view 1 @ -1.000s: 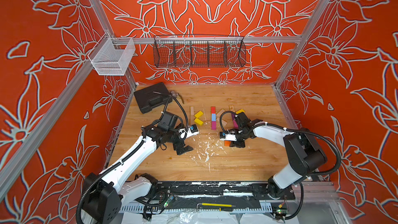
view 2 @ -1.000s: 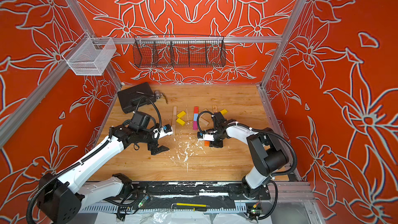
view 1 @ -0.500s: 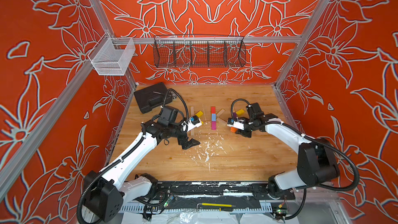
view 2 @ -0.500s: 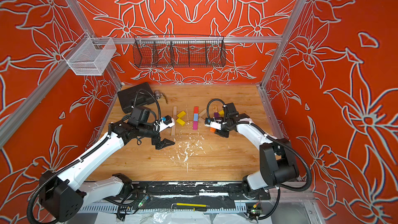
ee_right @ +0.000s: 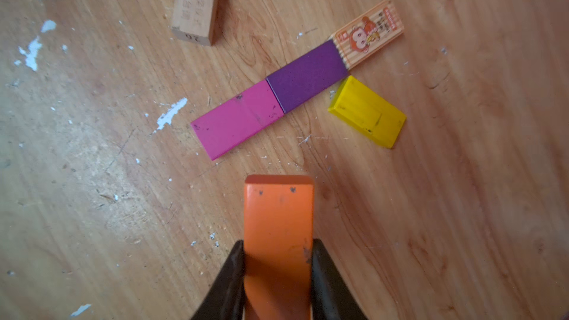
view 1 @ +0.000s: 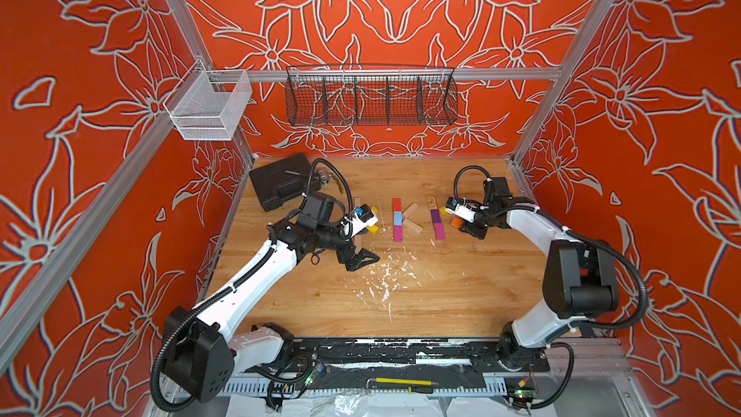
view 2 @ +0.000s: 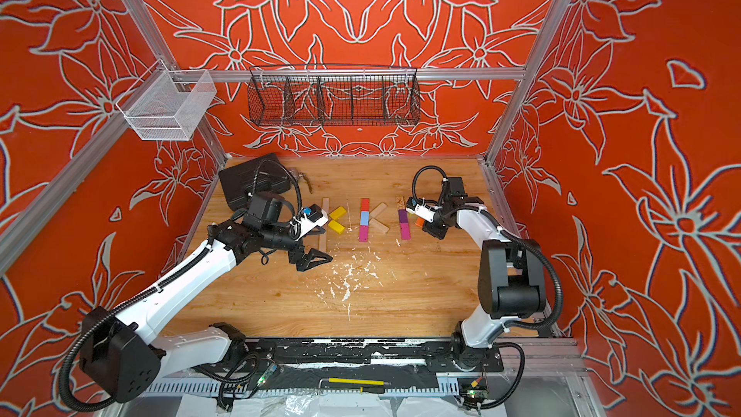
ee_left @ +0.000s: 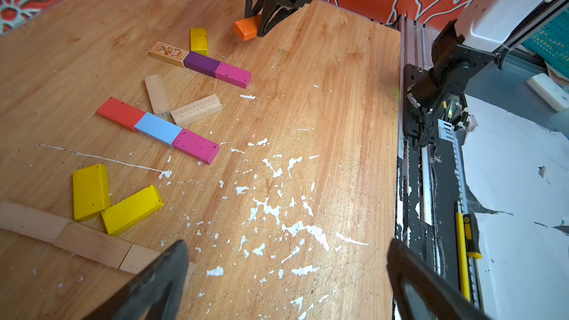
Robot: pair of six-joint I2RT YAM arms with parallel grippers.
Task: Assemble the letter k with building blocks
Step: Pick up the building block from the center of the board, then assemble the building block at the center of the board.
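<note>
My right gripper (ee_right: 278, 253) is shut on an orange block (ee_right: 278, 210), held just above the table to the right of a column of a printed block, a purple block (ee_right: 306, 80) and a magenta block (ee_right: 237, 120). A yellow block (ee_right: 368, 112) lies slanted beside that column. In both top views a red, blue and magenta column (view 1: 397, 220) with two pale wood arms (view 1: 413, 218) stands mid-table. Further left lie pale wood bars (ee_left: 89, 243) and two yellow blocks (view 2: 337, 220). My left gripper (ee_left: 286, 260) hangs open and empty over the paint flecks, near those bars.
A black case (view 1: 280, 186) sits at the back left corner of the table. White paint flecks (view 1: 385, 278) cover the table's middle. A black wire basket (view 1: 371, 100) and a white mesh basket (view 1: 208, 112) hang on the walls. A yellow-handled tool (view 1: 401, 382) lies on the front rail.
The right gripper has carried the orange block from the table's middle to the back right, beside the purple and magenta column. The left gripper has drifted slightly right, still open.
</note>
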